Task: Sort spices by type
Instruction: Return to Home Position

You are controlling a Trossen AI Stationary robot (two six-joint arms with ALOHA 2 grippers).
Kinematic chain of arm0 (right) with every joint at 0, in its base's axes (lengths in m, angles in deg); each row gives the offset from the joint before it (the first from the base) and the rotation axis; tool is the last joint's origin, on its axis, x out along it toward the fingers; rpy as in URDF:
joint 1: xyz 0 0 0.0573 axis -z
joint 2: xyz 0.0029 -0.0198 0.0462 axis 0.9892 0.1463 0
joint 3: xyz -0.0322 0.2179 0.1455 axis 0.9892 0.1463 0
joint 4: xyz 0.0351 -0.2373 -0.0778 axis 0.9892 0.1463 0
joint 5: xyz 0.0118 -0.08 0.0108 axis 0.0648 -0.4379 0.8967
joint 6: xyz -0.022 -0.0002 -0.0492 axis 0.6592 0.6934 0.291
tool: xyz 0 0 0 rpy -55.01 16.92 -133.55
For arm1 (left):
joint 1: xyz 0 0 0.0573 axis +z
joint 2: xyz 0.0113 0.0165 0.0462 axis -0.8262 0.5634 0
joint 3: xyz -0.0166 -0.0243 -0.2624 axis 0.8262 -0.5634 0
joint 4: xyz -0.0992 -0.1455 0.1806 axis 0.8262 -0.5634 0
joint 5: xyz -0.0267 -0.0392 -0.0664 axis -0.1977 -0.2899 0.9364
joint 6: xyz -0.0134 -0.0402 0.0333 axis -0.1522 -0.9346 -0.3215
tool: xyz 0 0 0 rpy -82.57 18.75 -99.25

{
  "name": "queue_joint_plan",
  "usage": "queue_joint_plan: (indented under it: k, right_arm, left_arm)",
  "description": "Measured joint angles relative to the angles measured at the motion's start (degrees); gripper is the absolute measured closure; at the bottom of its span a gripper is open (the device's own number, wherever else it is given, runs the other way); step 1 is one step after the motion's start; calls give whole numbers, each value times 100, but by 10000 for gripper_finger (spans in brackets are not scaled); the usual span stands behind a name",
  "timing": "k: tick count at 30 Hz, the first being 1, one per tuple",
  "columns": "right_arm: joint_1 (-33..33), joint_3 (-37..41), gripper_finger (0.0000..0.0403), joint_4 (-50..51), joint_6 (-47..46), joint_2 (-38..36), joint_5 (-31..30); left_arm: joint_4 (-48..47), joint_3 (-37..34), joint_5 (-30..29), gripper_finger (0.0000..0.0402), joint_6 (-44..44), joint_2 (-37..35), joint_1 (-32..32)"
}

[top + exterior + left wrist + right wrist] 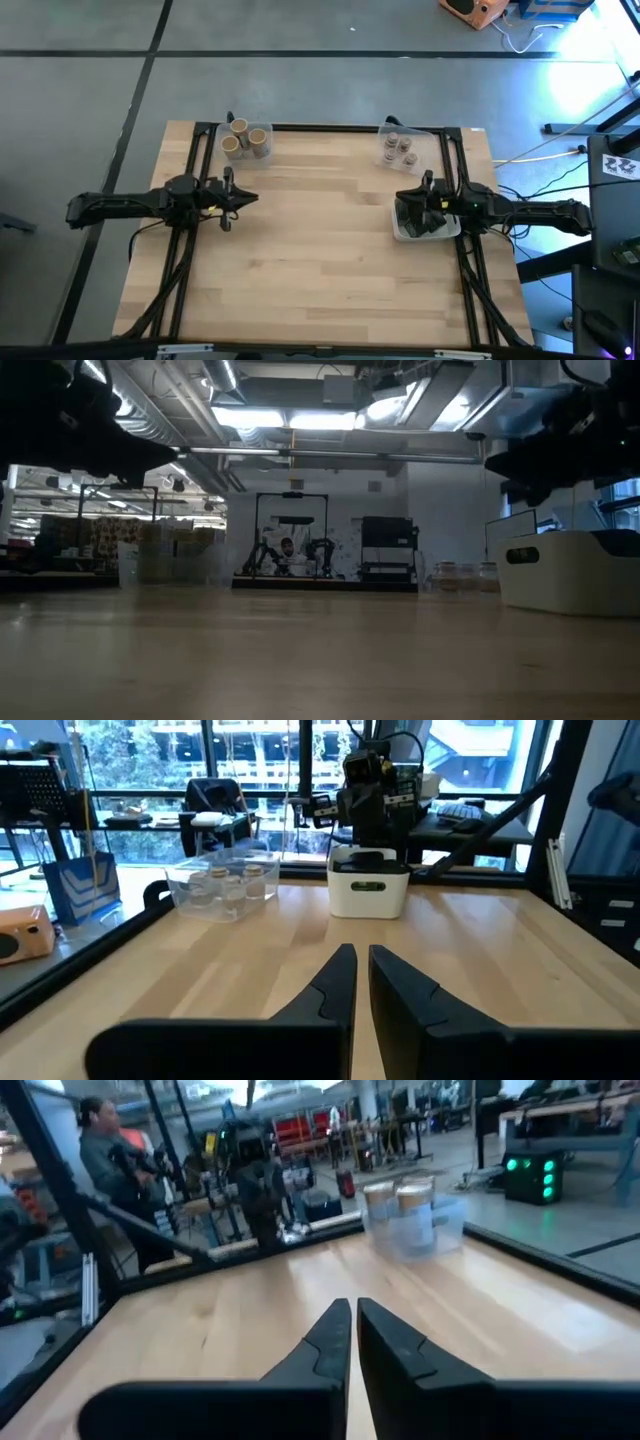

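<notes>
Wooden table (320, 270) carried three containers. Left clear tray (262, 128), at the back left corner, held three tan cylinders (245, 139), upright and close together. Right clear tray (384, 131), at the back right, held the small grey-capped jars (400, 148). White dish (400, 233) stood near the right edge, in front of that tray, with dark packs (612, 538) showing above its rim. Right gripper (354, 1342) hung above the dish's inner edge, fingers drawn to a narrow slit, holding nothing. Left gripper (362, 982) hovered over bare wood in front of the tan cylinders' tray, fingers likewise almost touching, empty.
</notes>
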Motion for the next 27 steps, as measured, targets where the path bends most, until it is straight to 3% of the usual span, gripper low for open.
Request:
queue_joint_plan:
  k: [9,16,27]
  right_arm:
    - [11,34,380,929,-61,-663,-91]
    - [11,41,380,1204,-26,-1076,385]
    - [11,45,380,1234,73,-1053,379]
  left_arm:
    - [-780,3,-24,384,-120,-980,2]
    - [-792,3,-73,384,-7,-976,5]
    - [-807,3,-103,384,28,-948,5]
